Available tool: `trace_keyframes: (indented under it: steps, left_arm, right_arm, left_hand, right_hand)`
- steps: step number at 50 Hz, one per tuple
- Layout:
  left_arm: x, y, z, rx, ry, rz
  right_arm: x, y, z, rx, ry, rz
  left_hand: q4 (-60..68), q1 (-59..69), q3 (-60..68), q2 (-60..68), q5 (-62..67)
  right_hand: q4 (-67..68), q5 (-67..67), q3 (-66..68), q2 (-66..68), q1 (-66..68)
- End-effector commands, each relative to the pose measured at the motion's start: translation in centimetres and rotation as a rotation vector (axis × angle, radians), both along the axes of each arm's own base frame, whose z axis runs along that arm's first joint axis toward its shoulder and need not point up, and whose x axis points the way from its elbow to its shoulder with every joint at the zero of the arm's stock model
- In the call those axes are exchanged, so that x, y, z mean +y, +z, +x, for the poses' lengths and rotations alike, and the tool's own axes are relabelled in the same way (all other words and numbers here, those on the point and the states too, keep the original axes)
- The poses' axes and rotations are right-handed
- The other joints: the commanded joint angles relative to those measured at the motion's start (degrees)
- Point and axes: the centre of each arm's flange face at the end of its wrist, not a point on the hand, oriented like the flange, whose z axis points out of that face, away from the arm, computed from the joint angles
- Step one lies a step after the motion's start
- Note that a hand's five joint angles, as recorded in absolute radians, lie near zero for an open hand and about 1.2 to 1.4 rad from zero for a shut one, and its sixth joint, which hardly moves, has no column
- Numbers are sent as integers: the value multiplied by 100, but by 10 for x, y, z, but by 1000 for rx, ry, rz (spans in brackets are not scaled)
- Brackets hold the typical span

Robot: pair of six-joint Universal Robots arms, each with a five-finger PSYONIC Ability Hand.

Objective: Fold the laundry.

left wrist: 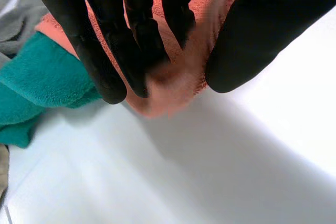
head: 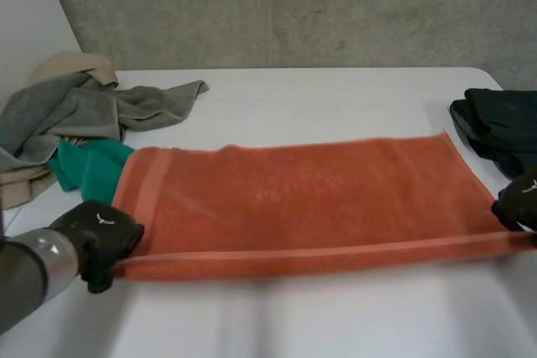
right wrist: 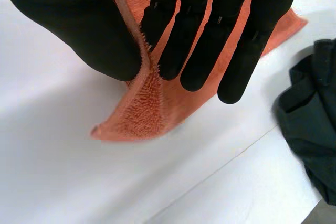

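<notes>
In the head view, an orange towel (head: 310, 203) lies stretched lengthwise across the white surface (head: 336, 316), with the left hand (head: 99, 236) at its near left corner and the right hand (head: 520, 200) at its near right corner. A heap of grey and beige clothes (head: 75, 111) sits at the far left, a teal cloth (head: 88, 165) touches the towel's left end, and a black garment (head: 499, 127) lies just beyond the towel's right end. In the left wrist view, the left hand pinches the towel's corner between thumb and fingers, with the teal cloth beside it. In the right wrist view, the right hand grips the towel's raised edge between thumb and fingers, near the black garment.
</notes>
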Motion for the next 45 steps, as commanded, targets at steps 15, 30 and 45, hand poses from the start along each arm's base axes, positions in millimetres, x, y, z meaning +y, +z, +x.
trace_keyframes:
  steps: [15,30,45]
  left_arm:
    - [-117,17,-57,177,61,-456]
    - [-183,-16,-83,116,87,-541]
    - [-181,-5,-116,212,-24,-678]
  right_arm:
    - [-98,-9,36,-154,-46,-481]
    - [-156,-45,61,-202,25,-734]
    - [-182,-45,79,-245,-31,-848]
  left_hand:
    - [1126,1365,1170,1133,1428]
    - [1126,1365,1170,1133,1428]
    - [-5874,-5635,-5830,-5867,-5572]
  right_hand:
    - [1135,1156,1190,1310,1647]
    - [1135,1156,1190,1310,1647]
    - [-5865,-5844,-5810,-5690,-5353]
